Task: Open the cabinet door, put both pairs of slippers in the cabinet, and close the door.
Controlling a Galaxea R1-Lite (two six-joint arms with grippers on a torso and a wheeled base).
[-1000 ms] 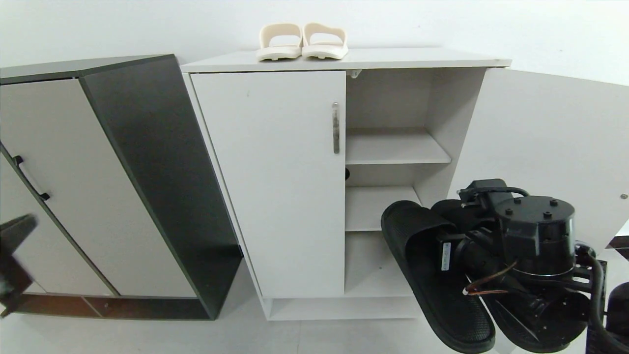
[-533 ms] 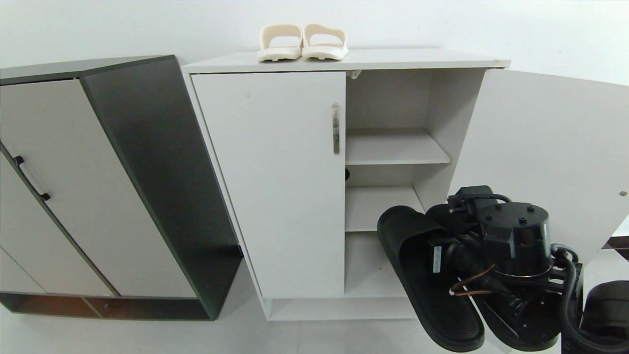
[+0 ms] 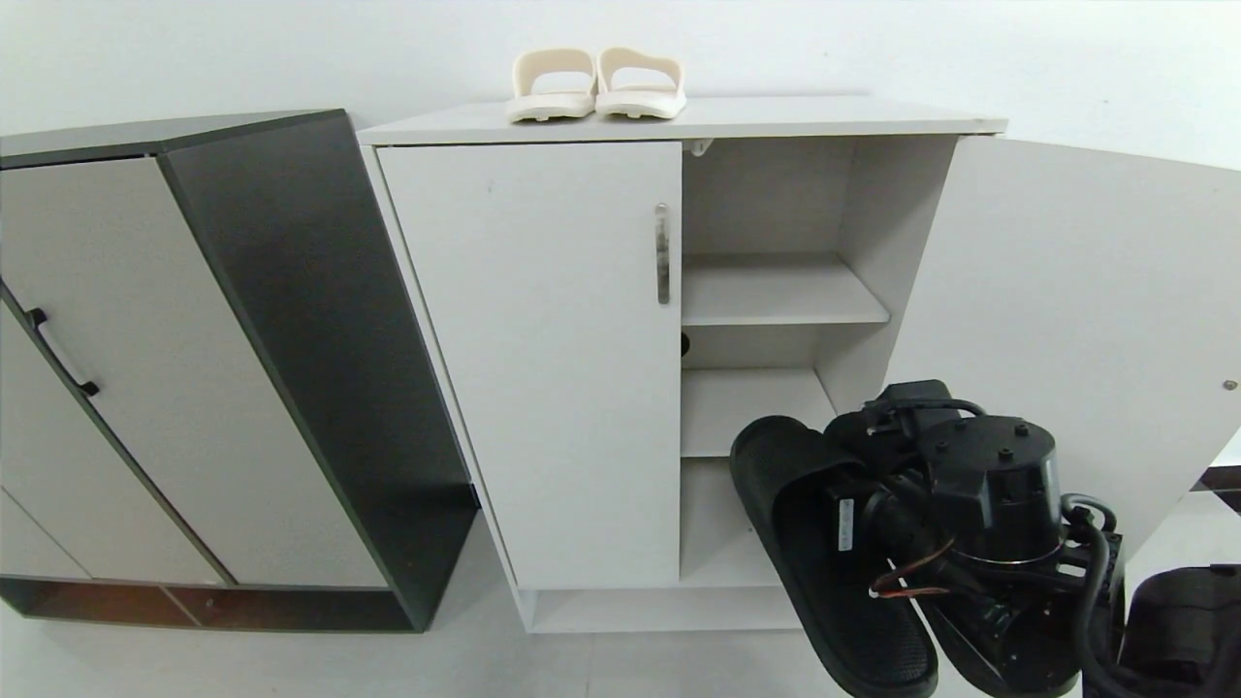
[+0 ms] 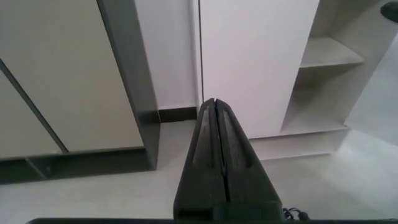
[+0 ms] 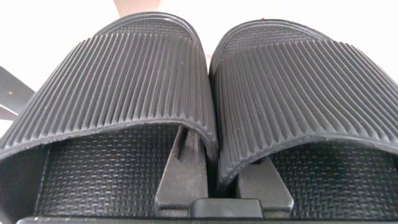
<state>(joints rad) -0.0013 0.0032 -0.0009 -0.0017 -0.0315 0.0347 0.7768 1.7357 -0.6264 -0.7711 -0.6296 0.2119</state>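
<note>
A cream pair of slippers [image 3: 596,84] rests on top of the white cabinet [image 3: 698,116]. Its right door [image 3: 1066,310] is swung wide open; the left door [image 3: 543,359] is closed. My right gripper [image 5: 217,177] is shut on the black pair of slippers [image 3: 824,553], pinching their adjoining inner sides [image 5: 211,124] together. The pair hangs tilted in front of the open half, at the height of the lowest compartment [image 3: 717,543]. My left gripper [image 4: 214,109] is shut on nothing, low over the floor before the cabinets.
Inside the open half are an upper shelf [image 3: 776,291] and a middle shelf [image 3: 747,407], both bare. A metal handle [image 3: 662,254] is on the closed door. A dark-sided cabinet [image 3: 291,339] with grey doors stands to the left.
My right arm has carried the black slippers down and to the left, closer to the cabinet's lowest opening. The left gripper has left the head view's left edge.
</note>
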